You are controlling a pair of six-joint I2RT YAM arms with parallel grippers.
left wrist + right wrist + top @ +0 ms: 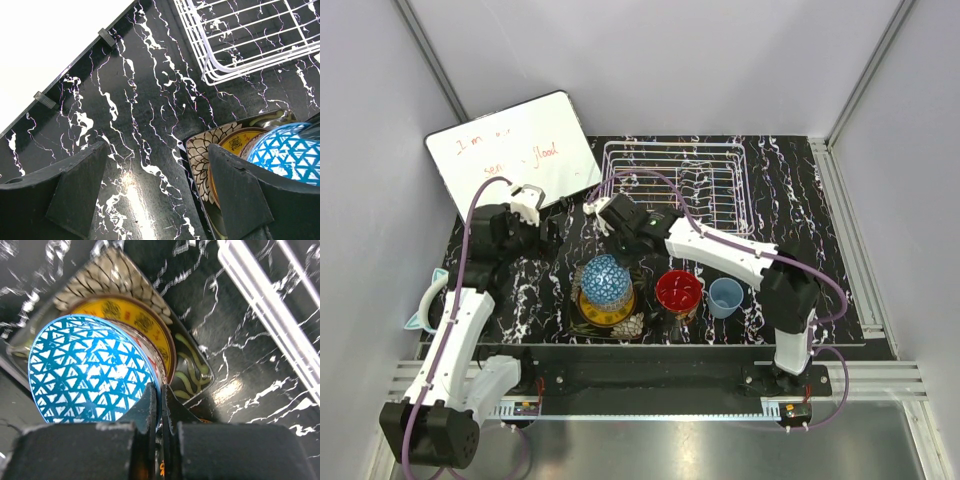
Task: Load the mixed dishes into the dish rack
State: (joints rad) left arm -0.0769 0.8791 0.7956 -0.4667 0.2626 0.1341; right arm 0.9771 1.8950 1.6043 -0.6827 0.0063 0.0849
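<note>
At the left, the left arm reaches far from its base toward the white writing board (515,150). The left gripper (157,150) hangs over the black marbled table (140,100), fingers spread wide and holding nothing. To its right, the right gripper (159,396) is pinched on the rim of the tilted blue patterned bowl (605,281), over the yellow-and-dark plate (135,320) and floral dish (200,155). A red bowl (678,290) and pale blue cup (725,297) stand further right. The white wire dish rack (672,144) sits beyond them. The right wrist view shows the pinch.
</note>
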